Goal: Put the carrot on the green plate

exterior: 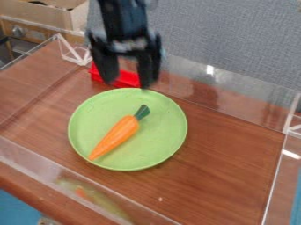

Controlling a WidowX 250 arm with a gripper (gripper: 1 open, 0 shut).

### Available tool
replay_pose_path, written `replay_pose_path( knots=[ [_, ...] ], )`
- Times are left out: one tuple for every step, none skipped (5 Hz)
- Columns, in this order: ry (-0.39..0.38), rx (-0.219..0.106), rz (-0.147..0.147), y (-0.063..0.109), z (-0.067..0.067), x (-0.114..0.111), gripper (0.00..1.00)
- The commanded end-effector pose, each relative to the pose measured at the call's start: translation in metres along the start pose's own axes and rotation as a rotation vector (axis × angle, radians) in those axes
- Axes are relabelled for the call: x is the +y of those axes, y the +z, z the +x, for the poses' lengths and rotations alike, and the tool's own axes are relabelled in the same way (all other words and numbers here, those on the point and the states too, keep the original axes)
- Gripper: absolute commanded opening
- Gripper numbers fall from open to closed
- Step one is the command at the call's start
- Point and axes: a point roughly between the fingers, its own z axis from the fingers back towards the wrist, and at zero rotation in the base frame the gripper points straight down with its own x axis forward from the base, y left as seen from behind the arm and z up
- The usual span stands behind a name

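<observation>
The carrot (119, 134), orange with a dark green stem tip, lies slantwise on the green plate (165, 148), stem toward the back right. My gripper (127, 68) hangs well above the plate's far rim, pointing down. Its two black fingers (104, 68) stand apart and nothing is between them. It touches neither the carrot nor the plate.
A flat red block (91, 72) lies behind the plate, partly hidden by the gripper. Clear acrylic walls (253, 88) ring the brown wooden table (235, 167). Cardboard boxes (41, 13) stand beyond the wall at the back left.
</observation>
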Motion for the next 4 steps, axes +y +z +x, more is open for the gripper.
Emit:
replay_pose_path(
  knots=[
    [0.046,-0.081,0.04,0.02,0.025,0.023,1.0],
    [0.101,-0.1,0.061,-0.001,0.05,0.037,1.0],
    [0.158,-0.103,0.084,-0.027,0.063,0.045,1.0],
    [0.198,-0.096,0.108,-0.048,0.072,0.042,1.0]
  ],
)
